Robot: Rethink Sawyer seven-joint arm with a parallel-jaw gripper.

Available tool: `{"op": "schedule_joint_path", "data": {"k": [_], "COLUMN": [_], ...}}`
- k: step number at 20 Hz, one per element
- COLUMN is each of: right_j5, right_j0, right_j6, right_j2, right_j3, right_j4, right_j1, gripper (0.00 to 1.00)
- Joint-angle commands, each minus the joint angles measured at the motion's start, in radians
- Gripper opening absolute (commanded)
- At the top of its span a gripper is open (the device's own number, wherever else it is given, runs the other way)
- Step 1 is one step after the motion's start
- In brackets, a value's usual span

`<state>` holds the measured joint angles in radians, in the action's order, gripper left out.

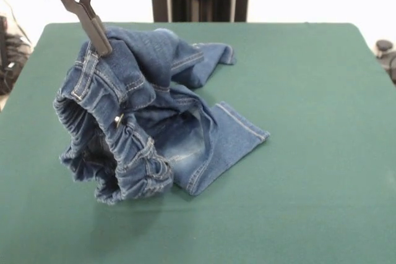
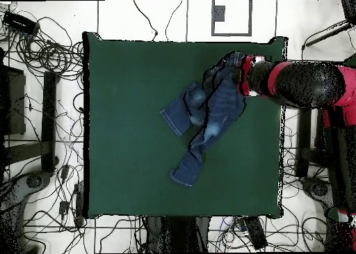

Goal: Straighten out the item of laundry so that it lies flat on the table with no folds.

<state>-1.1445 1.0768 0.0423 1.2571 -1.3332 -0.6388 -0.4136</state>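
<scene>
The blue denim jeans [image 1: 154, 128] are bunched up on the left half of the green table [image 1: 309, 128]. Their gathered waistband hangs open toward the front, held up off the cloth. My gripper [image 1: 103, 46] comes down from the upper left and is shut on the denim just behind the waistband. One leg lies folded toward the front right, the other is crumpled behind. In the overhead view the jeans [image 2: 208, 115] trail from the table's [image 2: 125, 126] upper right toward its middle. The red and black arm [image 2: 292, 84] reaches in from the right over the raised end.
Tangled cables [image 2: 42, 63] cover the floor to the left of the table and along its lower edge in the overhead view. A small dark object [image 1: 385, 47] sits just off the table's right far corner in the front view.
</scene>
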Motion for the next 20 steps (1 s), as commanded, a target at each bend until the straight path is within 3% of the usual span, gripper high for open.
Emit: {"op": "schedule_joint_path", "data": {"k": [1, 6, 10, 15, 20], "right_j5": [-0.155, -0.283, -0.400, -0.527, -0.581], "right_j0": [-0.071, -0.101, -0.154, -0.177, -0.196], "right_j6": [-0.438, -0.576, -0.610, -0.705, -0.735], "right_j2": [0.010, -0.016, -0.041, -0.036, -0.015], "right_j3": [0.206, 0.405, 0.595, 0.736, 0.857], "right_j4": [0.074, 0.156, 0.195, 0.192, 0.123], "right_j1": [0.092, 0.268, 0.371, 0.444, 0.461], "gripper": [0.00, 0.00, 0.00, 0.00, 0.00]}}
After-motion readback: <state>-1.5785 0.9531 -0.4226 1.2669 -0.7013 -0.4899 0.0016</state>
